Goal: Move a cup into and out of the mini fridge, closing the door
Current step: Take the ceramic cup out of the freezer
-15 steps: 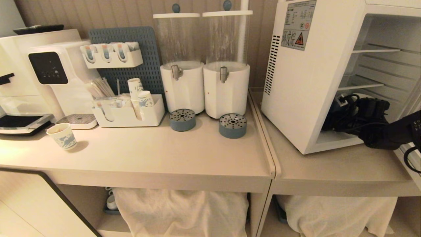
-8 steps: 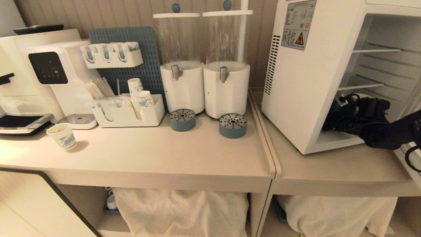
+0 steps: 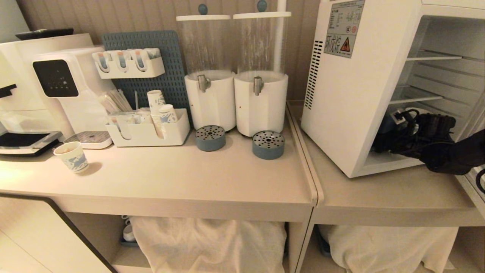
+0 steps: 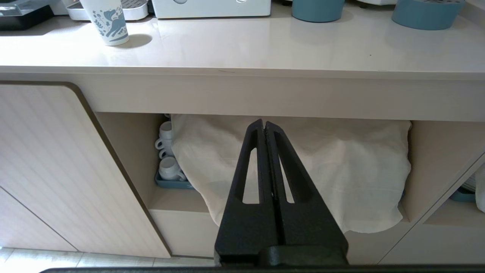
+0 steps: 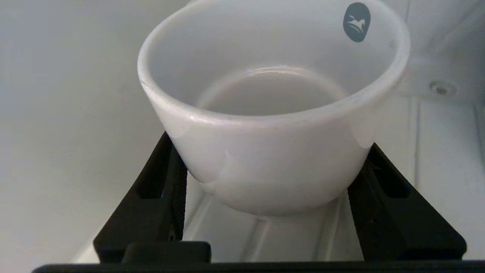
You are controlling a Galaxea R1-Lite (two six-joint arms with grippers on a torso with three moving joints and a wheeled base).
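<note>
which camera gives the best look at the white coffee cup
The right wrist view: the cup fills it, rim, empty inside and blue mark all clear, with the right claw closed on its sides inside the mini fridge. In the head view the arm hides it. The left wrist view misses it.

A: What kind of place is this?

B: It looks like an office coffee corner. On the table (image 3: 189,178) stand a coffee machine (image 3: 57,83), two drink dispensers (image 3: 235,76), paper cups (image 3: 161,110) and a mini fridge (image 3: 352,87).

A: Anything below?

B: White cups (image 4: 166,155) on a shelf.
</note>
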